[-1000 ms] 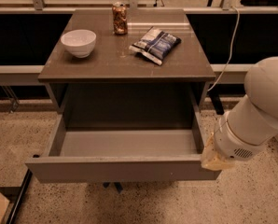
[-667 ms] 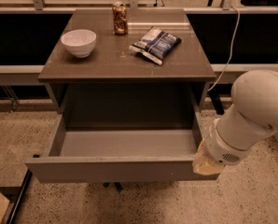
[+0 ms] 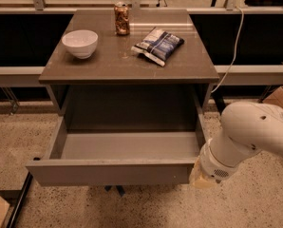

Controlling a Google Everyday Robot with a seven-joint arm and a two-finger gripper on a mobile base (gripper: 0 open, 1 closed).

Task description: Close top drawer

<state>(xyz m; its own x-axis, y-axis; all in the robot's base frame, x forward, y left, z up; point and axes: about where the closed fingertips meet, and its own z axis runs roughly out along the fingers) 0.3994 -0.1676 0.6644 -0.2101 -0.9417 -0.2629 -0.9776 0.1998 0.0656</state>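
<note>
Standing fully pulled out, the top drawer (image 3: 108, 173) juts toward us from under the cabinet top (image 3: 132, 65), its flat front panel low in the view and its pale inside bare. We see the gripper (image 3: 201, 175) at the end of the white arm (image 3: 248, 137), set close against the right end of that front panel, near its corner. Whether it touches the panel we cannot say, and we cannot tell whether it is open or closed, since the wrist hides it.

We judge the placement sensible: the front has no handle, so closing calls for a push on the panel's face, not a grasp. From 1 corner, though, an off-centre push could skew the drawer on its runners.

On top, 3 things rest well clear of the work: a white bowl (image 3: 80, 42) at the left, a can (image 3: 122, 18) at the back, and a snack bag (image 3: 158, 45) right of centre. A gentle shove should leave them undisturbed.
</note>
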